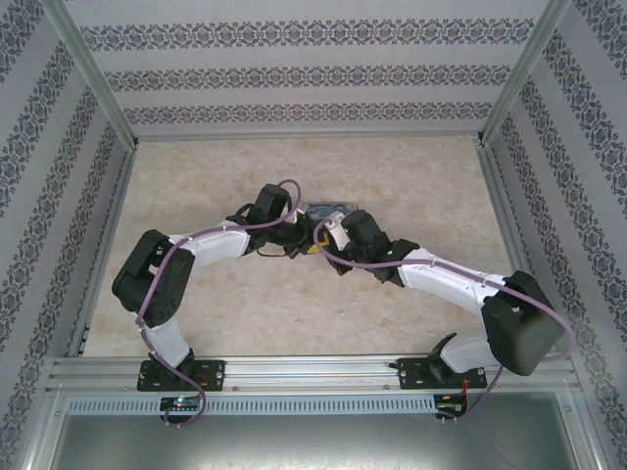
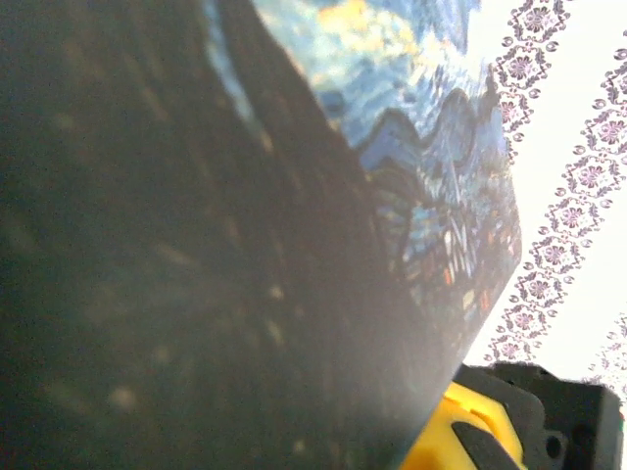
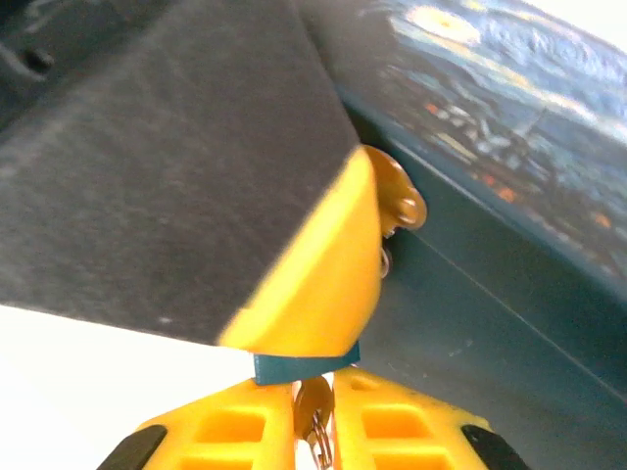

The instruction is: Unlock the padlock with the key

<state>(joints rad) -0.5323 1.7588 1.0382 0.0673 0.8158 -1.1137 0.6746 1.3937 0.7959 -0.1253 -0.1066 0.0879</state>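
Firstly, surface: a pale beige, marbled surface (image 1: 294, 323) carried the two arms, which met near its middle.
Room: walls papered white with bands of dark floral print (image 1: 294, 73) closed three sides; silvery aluminium rails (image 1: 313, 370) ran along the near edge and up the corners.
Cables: purple cables (image 1: 171, 269) looped along both white-and-black arms.
Container: a rounded-square blue box with a swirling yellow-and-blue starry-night print (image 1: 328, 210) sat on the surface just beyond the two hands; what it held could not be seen.
Left hand: the left hand (image 1: 290, 247) was all but closed. In the right wrist view its dark grey finger ended in a yellow fingertip (image 3: 313, 274), and the tiny blue-bodied padlock (image 3: 294, 367) was pinched at that tip, with just a thin blue edge showing.
Right hand: the right hand (image 3: 313, 392) had its two yellow fingers drawn close on the key (image 3: 313, 403), a small thin metal piece that looked brownish there, with a little ring below it; the key's end met the padlock's blue edge.
Padlock's place: between the two hands, near the box's dark side wall.
Top view gave: the whole layout; padlock and key were too small to tell.
Right wrist view gave: padlock and key close up, and a small round brass-coloured piece (image 3: 400, 199) beside the yellow fingertip; what it was could not be told.
Left wrist view gave: the box's printed face at close range, blurred darkness to its left, a yellow-and-black finger (image 2: 460, 431) at the lower right, and wallpaper behind.
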